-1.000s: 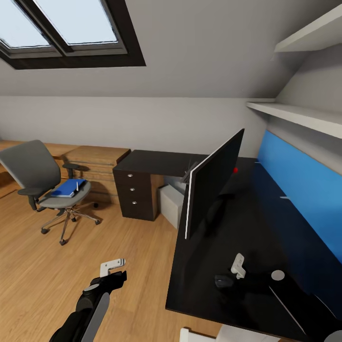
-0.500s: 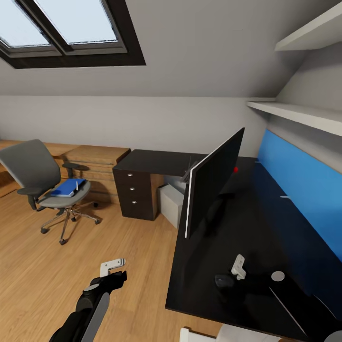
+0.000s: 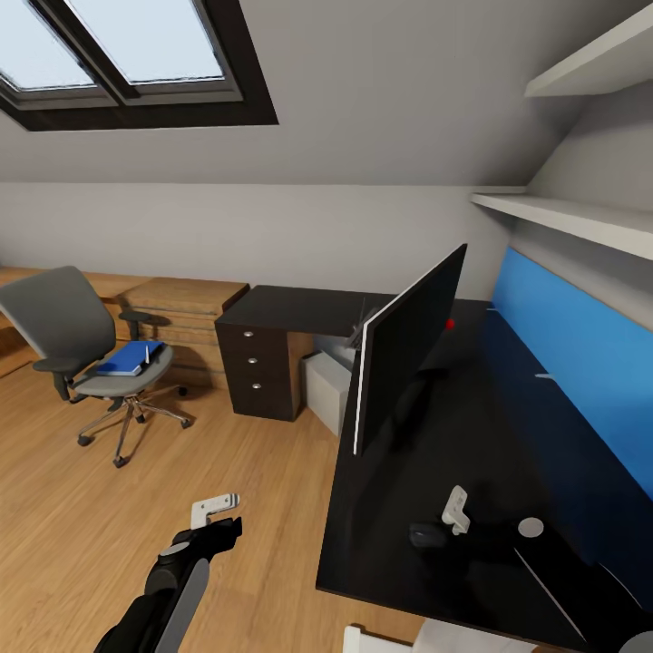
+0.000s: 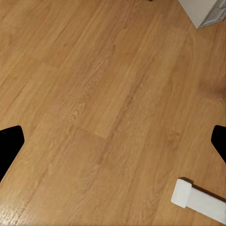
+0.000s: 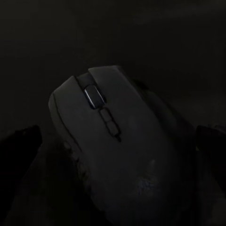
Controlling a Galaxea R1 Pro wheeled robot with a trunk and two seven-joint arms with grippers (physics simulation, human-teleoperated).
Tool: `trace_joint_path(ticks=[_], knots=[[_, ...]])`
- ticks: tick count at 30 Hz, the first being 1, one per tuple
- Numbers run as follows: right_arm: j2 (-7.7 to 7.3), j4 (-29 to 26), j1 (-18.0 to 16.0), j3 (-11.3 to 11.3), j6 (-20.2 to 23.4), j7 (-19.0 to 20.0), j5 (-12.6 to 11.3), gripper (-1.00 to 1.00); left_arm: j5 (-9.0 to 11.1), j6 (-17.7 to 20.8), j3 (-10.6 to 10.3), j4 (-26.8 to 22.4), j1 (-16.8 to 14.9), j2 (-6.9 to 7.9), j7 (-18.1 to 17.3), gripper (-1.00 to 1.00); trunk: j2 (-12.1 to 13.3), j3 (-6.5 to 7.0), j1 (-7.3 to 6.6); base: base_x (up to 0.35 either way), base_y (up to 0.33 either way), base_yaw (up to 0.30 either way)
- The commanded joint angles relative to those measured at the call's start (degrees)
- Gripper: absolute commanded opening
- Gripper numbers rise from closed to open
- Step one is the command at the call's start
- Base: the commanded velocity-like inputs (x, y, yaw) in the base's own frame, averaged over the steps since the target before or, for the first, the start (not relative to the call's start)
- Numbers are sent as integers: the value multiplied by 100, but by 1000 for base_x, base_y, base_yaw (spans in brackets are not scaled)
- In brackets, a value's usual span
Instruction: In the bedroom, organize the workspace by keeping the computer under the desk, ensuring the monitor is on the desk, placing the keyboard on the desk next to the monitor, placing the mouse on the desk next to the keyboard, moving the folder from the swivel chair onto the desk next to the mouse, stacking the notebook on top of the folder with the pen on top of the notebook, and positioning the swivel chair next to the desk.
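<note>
The mouse (image 5: 113, 146) sits on the glossy black table (image 3: 508, 426) directly ahead of the right claw (image 5: 113, 176), between its two dark fingertips (image 5: 19, 141), its long axis running away from the claw with the wheel end farthest off; in the head view it shows as a small dark lump (image 3: 426, 537) just beside the pale bracket of the right claw (image 3: 453, 510). The pads stand a little apart from the mouse's flanks on both sides, so I judge the right claw released and straddling it, though the dark render makes contact hard to rule out. The right arm is plainly the nearer one; the left claw (image 3: 216, 508) hangs well off the table over the wooden floor (image 4: 94, 94), its fingertips (image 4: 9, 141) spread wide with nothing between them. Whatever comes next turns on this: the mouse lies square in the right claw's mouth, so closing would catch it across its short width. The monitor (image 3: 408, 349) stands upright on the table beyond the right claw, edge-on to the head camera. I cannot make out the keyboard on the black top. The swivel chair (image 3: 82, 354) is far off beyond the left claw, well apart from the table, and its seat carries the blue folder (image 3: 130, 359) with the white pen (image 3: 146, 354) poking up from it; the notebook is too small to tell. The light grey computer (image 3: 328, 390) rests under the table beside the dark drawer cabinet (image 3: 258, 372).
</note>
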Motion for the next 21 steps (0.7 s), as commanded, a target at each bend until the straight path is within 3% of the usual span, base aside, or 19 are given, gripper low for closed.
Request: trace_joint_path(ticks=[1,21], knots=[[-4,-11,-4,7,29,14,22,-100,60,15,-9,-8,-3,1,54,100,-4,-6,0,0,0,0],[-4,-18,-4,95,29,-8,110,-100,58,7,7,-8,-3,3,7,100,-4,-6,0,0,0,0]])
